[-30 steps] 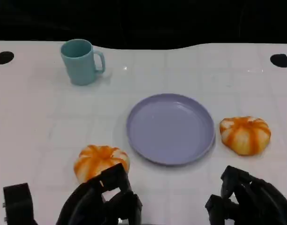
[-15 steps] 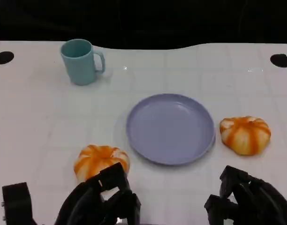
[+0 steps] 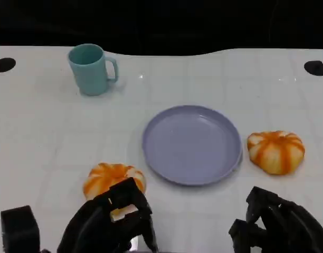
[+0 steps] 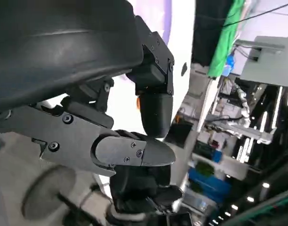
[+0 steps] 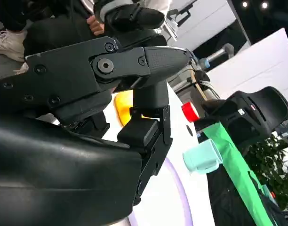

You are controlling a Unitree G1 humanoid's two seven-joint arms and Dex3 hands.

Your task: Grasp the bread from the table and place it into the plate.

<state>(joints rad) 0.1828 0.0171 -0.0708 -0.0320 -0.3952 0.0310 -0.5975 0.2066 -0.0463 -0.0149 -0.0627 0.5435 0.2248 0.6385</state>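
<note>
The lavender plate (image 3: 191, 144) sat near the middle of the white table (image 3: 40, 132), and nothing lay in it. At about ten o'clock from the plate, well apart, stood a teal mug (image 3: 91, 69) with its handle turned toward three o'clock; its inside could not be made out. In the right wrist view the mug (image 5: 203, 157) appeared beyond the plate's curved rim (image 5: 179, 197).

Two striped orange breads were on the table. One bread (image 3: 276, 151) rested just beside the plate at three o'clock, apparently apart from the rim. The other bread (image 3: 111, 178) lay near the plate at about eight o'clock, untouched by it.

The left hand (image 3: 111, 221) was at the lower edge of the head view, at six o'clock from that nearer bread, its black fingers (image 3: 127, 196) curled over the bread's near side and overlapping it in the picture; whether they touched it could not be told. The fingers stood apart and held nothing. In the left wrist view the left hand (image 4: 130, 127) showed its fingers parted, a sliver of orange between them.

The right hand (image 3: 275, 224) hung at six o'clock from the other bread, well short of it, fingers bent inward; whether they were closed together could not be told
</note>
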